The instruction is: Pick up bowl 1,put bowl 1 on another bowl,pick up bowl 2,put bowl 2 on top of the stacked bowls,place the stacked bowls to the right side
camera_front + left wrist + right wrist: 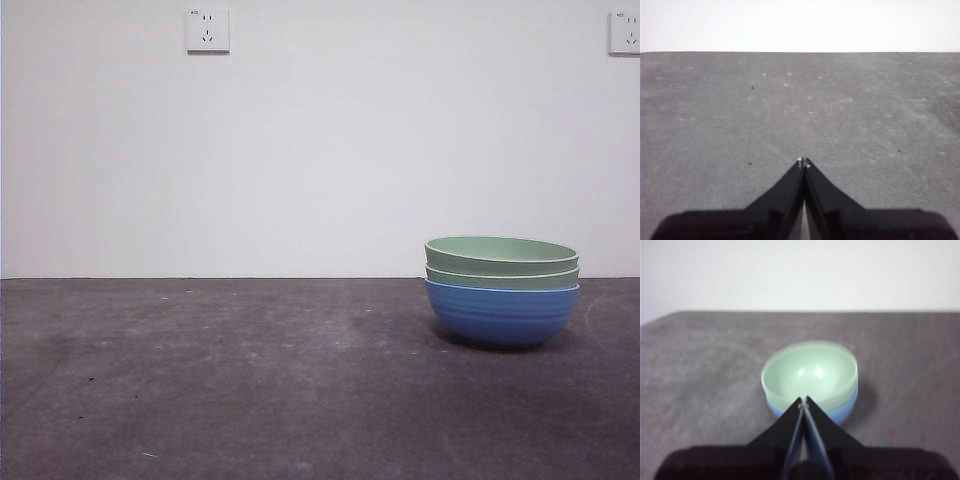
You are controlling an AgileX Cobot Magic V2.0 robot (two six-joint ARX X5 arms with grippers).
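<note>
The stacked bowls stand at the right of the table in the front view: a blue ribbed bowl [502, 313] at the bottom, a pale green bowl [502, 277] nested in it and a second pale green bowl [501, 253] on top. The right wrist view looks down into the top green bowl [810, 372], with the blue bowl [844, 409] showing under its rim. My right gripper [803, 401] is shut, empty, well back from the stack. My left gripper [803, 162] is shut over bare table. Neither gripper appears in the front view.
The dark grey tabletop [250, 380] reaches back to a white wall with two wall sockets [207, 30]. Only bare table surface [790, 100] lies before the left gripper.
</note>
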